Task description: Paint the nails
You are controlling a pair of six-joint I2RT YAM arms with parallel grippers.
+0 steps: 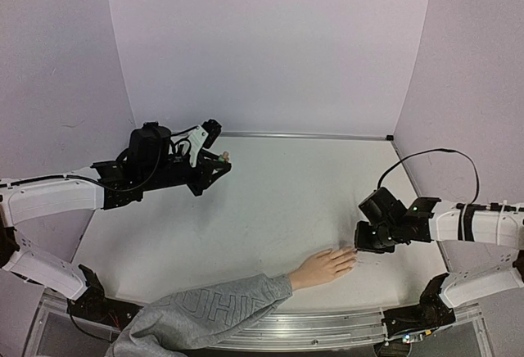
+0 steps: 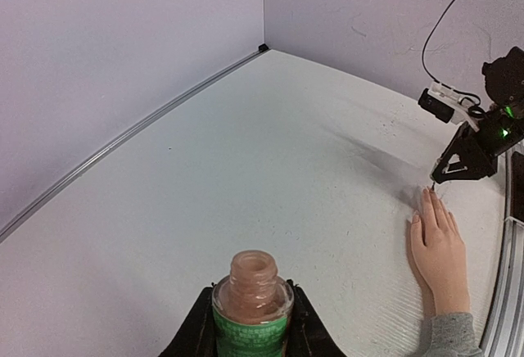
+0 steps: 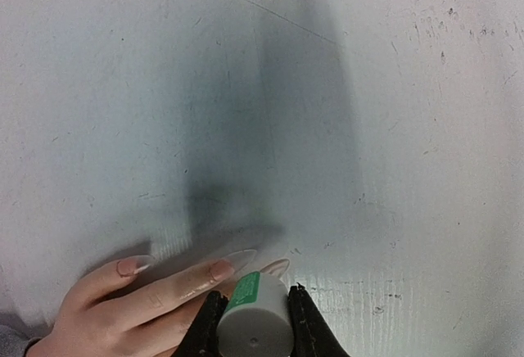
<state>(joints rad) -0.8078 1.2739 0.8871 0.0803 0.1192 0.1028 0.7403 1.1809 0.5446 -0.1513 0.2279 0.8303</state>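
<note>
A flesh-coloured mannequin hand [image 1: 323, 268] with a grey sleeve [image 1: 205, 316] lies palm down near the table's front edge. Its long pale nails [image 3: 244, 256] point right in the right wrist view. My right gripper [image 1: 358, 246] is shut on a white cap with a green label [image 3: 255, 331], just over the fingertips. In the left wrist view a thin brush tip [image 2: 431, 187] hangs below it, at the nails [image 2: 426, 196]. My left gripper [image 1: 219, 159] is raised at the back left, shut on an open bottle [image 2: 252, 295] of pinkish polish with a green label.
The white table [image 1: 278, 201] is enclosed by pale purple walls behind and on both sides. A metal rail [image 1: 327, 328] runs along the front edge. A black cable [image 1: 426, 156] loops above the right arm.
</note>
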